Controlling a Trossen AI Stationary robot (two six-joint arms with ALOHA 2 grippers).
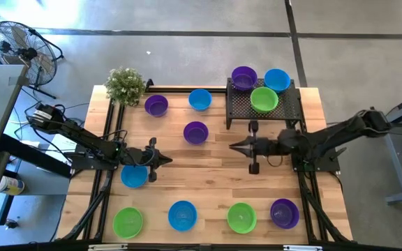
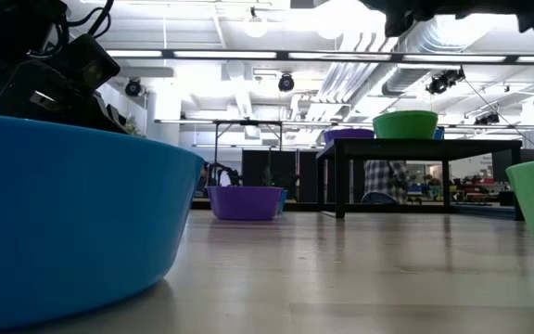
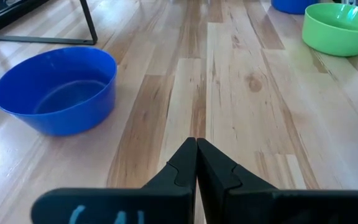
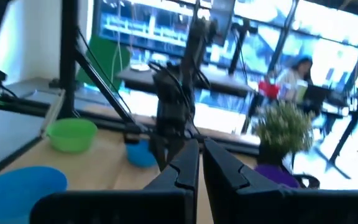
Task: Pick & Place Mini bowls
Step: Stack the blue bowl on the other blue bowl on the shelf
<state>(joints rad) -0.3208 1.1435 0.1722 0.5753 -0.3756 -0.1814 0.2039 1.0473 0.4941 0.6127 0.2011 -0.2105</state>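
Three mini bowls sit on the black mesh tray [image 1: 288, 111]: purple [image 1: 243, 78], blue [image 1: 277, 79] and green [image 1: 264, 99]. On the wood stand purple [image 1: 156, 106], blue [image 1: 200, 99] and purple [image 1: 196, 132] bowls. Along the near edge are green [image 1: 128, 222], blue [image 1: 182, 215], green [image 1: 241, 217] and purple [image 1: 284, 213] ones. My left gripper [image 1: 166, 160] is shut and empty, just past a blue bowl [image 1: 134, 176] that lies under its arm. My right gripper [image 1: 233, 146] is shut and empty in front of the tray, pointing left.
A potted plant [image 1: 125, 85] stands at the far left corner. The tray stands raised on legs [image 2: 339, 181] at the far right. Bare wood lies between the two grippers at the table's middle. A fan and stands are beyond the left edge.
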